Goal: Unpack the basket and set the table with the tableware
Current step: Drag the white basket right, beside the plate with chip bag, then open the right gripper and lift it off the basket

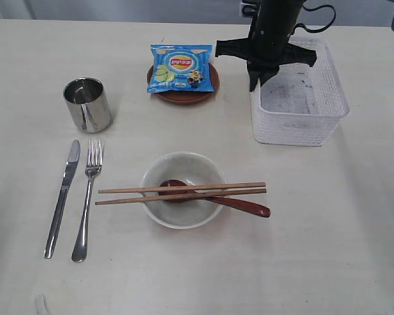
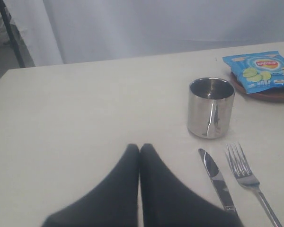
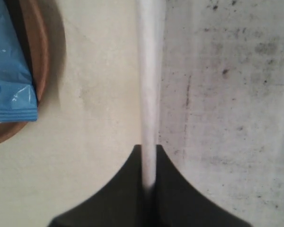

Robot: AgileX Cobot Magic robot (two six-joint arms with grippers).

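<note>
The white basket (image 1: 297,128) stands at the back right of the table (image 1: 328,236), and nothing shows inside it. My right gripper (image 1: 259,80) is shut on the rim of its left wall; the wrist view shows the rim (image 3: 150,71) pinched at the gripper (image 3: 149,147). The off-white bowl (image 1: 184,167) sits in the middle front. Wooden chopsticks (image 1: 184,191) lie across it and the dark red spoon (image 1: 246,207) rests in it. Knife (image 1: 62,197), fork (image 1: 88,197) and steel cup (image 1: 87,105) are on the left. My left gripper (image 2: 139,146) is shut and empty, held well above the table.
A blue snack packet (image 1: 182,67) lies on the small brown plate (image 1: 184,97) just left of the basket. The plate (image 3: 38,56) sits close to the gripped wall. A pale wall or curtain (image 2: 156,28) rises beyond the table's far edge.
</note>
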